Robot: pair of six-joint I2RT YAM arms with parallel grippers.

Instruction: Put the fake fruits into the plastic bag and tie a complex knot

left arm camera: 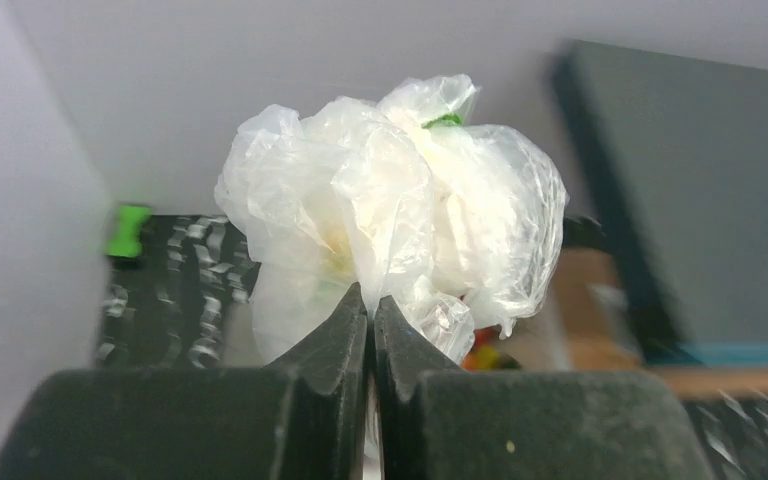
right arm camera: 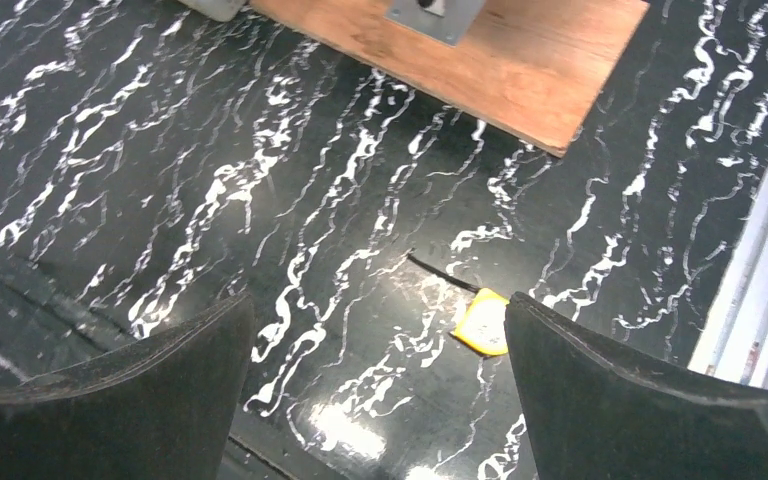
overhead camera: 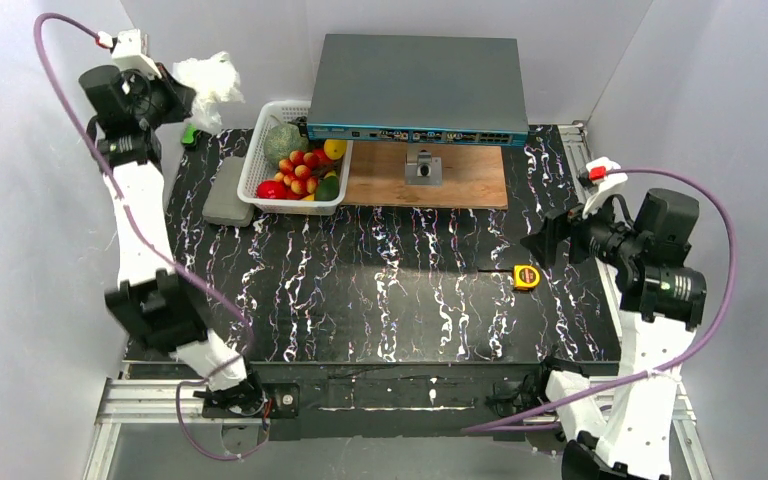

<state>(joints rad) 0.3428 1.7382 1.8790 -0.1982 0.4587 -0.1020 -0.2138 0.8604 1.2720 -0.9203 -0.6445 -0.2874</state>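
— Black, white-veined table (overhead camera: 380, 290), enclosed by plain white walls. Status of left gripper (left arm camera: 370, 305)?

— Raised at the far left corner, above the surface. Jaws clenched tight on a fold of the plastic bag (left arm camera: 390, 200). Bag bunched into a crumpled pale ball, clear of the table, close to the back wall. Green fleck visible at its top.

— Location of the fake fruits (overhead camera: 302, 165)?

— Piled in a white lattice basket (overhead camera: 247, 185), far side, left of centre, well apart from the bag. Red-orange cluster of balls in the middle, red piece at near left, yellow piece at far right, green pieces at the far side and near right.

— Status of right gripper (right arm camera: 378, 320)?

— Hovering over the right side of the table. Jaws released, spread wide, gripping nothing. Yellow tape measure (right arm camera: 485, 322) lying on the table beneath, seen between the spread fingers in the wrist view, with a short dark strip sticking out.

— Other items?

— Grey flat device (overhead camera: 420, 85) at the rear, with ports along its blue front edge, overhanging a wooden board (overhead camera: 460, 185). Small grey metal fitting (overhead camera: 423, 168) on that board. Grey block (overhead camera: 226, 192) just beside the basket's left wall. Small green object (overhead camera: 190, 133) on the table near the left gripper; kind not discernible.
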